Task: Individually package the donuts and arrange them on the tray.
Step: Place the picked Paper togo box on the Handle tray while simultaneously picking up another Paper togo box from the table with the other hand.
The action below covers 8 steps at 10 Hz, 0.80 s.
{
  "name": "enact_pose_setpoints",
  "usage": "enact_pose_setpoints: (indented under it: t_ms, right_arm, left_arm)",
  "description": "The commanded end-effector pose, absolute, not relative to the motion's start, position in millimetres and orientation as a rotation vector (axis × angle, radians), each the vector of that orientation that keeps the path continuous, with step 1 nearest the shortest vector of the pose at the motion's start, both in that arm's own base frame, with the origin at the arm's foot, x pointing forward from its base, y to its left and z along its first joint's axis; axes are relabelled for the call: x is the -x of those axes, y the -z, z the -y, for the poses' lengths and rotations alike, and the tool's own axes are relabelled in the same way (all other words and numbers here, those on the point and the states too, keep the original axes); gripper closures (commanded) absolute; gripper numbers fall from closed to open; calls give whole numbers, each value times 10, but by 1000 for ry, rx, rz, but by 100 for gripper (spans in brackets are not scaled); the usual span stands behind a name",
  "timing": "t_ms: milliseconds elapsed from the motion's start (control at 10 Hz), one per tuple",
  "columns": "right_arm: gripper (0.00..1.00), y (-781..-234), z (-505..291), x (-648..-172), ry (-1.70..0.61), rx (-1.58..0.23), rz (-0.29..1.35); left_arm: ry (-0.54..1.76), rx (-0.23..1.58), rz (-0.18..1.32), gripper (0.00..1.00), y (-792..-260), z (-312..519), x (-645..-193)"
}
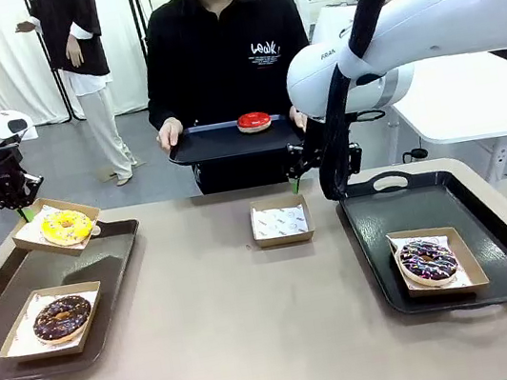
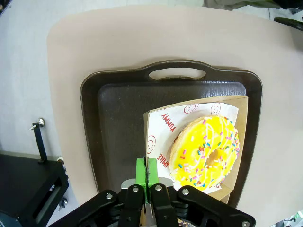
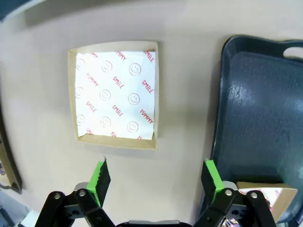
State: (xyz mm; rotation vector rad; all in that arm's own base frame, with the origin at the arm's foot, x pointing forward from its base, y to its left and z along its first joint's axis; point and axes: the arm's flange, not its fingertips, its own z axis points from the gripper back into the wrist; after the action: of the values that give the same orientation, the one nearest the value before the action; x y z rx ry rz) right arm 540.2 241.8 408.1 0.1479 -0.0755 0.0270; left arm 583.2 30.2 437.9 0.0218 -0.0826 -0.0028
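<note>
Yellow donut [image 2: 204, 150] — wrist view: left end effector [image 2: 147, 171] pinching box [image 2: 242, 118]

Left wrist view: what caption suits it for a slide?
Left gripper, shut on a paper-lined box, holds its yellow-iced donut over a dark tray.

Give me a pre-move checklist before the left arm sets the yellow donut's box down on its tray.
1. Left tool shut on the edge of the yellow donut's box: ok.
2. Yellow donut seated inside that box: ok.
3. Bare floor of the left tray free beside the box: ok.
4. Chocolate donut's box at the tray's near end, apart from the held box: ok.
5. Held box lifted off the tray: ok.
6. Right tool open, above the table beside the empty box: ok. Red donut on the person's tray, not yet boxed: not ok.
</note>
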Motion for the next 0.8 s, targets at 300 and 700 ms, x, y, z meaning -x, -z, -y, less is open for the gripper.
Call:
enact_pose_setpoints:
  t_ms: [300,700]
  right_arm:
    - [0,-3478,-2425,-5621,-102,-132,158]
    - [0,-3151,-2439,-5765,-108,-164,178]
  left_arm:
    - [-66,-91,122,99,-4190,-179,-5698]
    - [-91,-76,128,99,-4110,-109,-5699]
